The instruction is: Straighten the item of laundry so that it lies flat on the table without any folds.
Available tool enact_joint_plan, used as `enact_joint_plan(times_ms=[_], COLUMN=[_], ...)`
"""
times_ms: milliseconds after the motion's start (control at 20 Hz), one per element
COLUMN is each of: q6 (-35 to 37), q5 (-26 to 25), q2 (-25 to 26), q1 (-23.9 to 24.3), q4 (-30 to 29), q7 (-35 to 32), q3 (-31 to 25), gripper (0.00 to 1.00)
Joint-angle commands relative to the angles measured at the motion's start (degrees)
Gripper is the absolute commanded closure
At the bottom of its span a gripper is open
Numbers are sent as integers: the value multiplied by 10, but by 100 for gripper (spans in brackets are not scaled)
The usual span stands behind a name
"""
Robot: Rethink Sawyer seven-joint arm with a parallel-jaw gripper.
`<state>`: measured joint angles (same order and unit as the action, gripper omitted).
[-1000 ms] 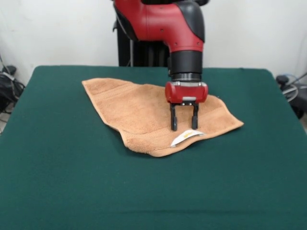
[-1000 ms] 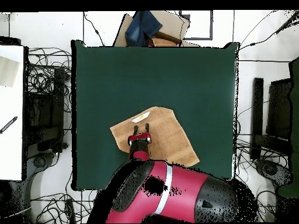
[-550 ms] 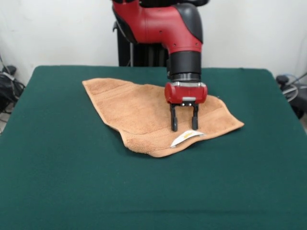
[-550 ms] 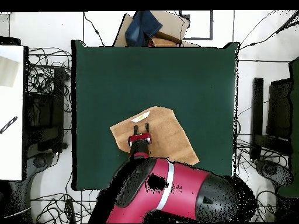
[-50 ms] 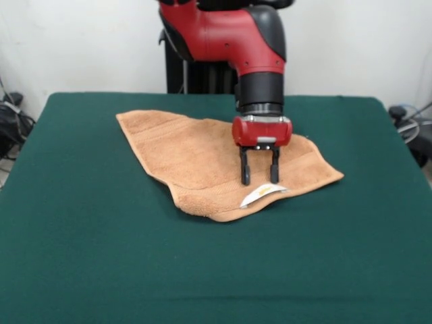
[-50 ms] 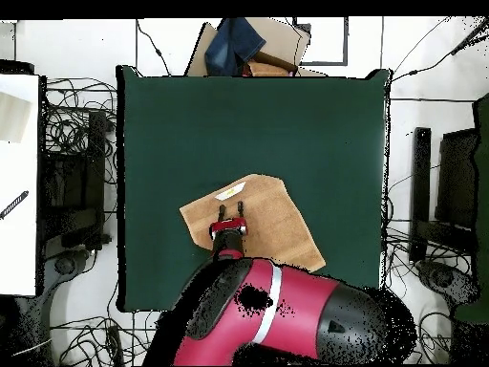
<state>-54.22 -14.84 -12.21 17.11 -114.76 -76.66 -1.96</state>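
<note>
We see the table [image 5: 101, 256], its dark green top far larger than anything on it. Above the towel the red and black arm [image 5: 229, 34] comes down at a slant. The towel [image 5: 196, 155] lies on the table, orange-tan, skewed to the table's edges, its front edge slightly wavy. The gripper [image 5: 259, 181] stands over the towel's front part, jaws spread with a clear gap between them, tips at or just above the cloth; we cannot tell whether they touch. The white label [image 5: 262, 194] with its yellow mark lies on the towel just in front of the gripper.
</note>
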Motion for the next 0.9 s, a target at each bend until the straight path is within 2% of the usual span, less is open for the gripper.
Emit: enact_joint_plan(times_ms=[50,750,900], q6=[128,128,155], q5=[113,135,130], q2=[120,161,171], q1=[-38,-55,-49], q4=[206,274,298], q7=[-101,-102,-102], q3=[-59,-61,-72], gripper=[0,0,0])
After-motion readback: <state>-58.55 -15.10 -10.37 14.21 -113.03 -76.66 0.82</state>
